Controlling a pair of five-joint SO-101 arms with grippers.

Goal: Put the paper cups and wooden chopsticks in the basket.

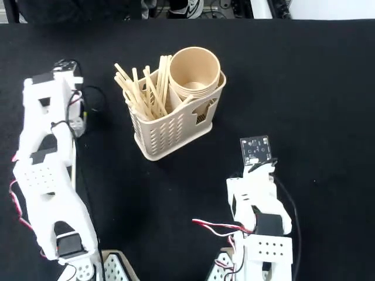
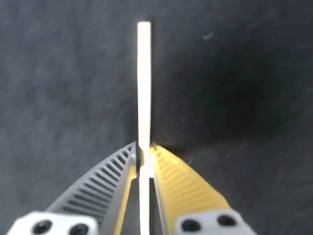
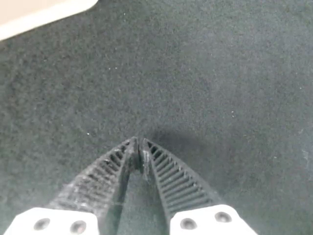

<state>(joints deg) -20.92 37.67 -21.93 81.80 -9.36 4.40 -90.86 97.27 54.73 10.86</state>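
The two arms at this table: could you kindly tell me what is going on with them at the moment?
The left pincer is shut on a single wooden chopstick above the black table. The basket already holds stacked paper cups and a bundle of chopsticks. The right pincer is shut and empty over the table.
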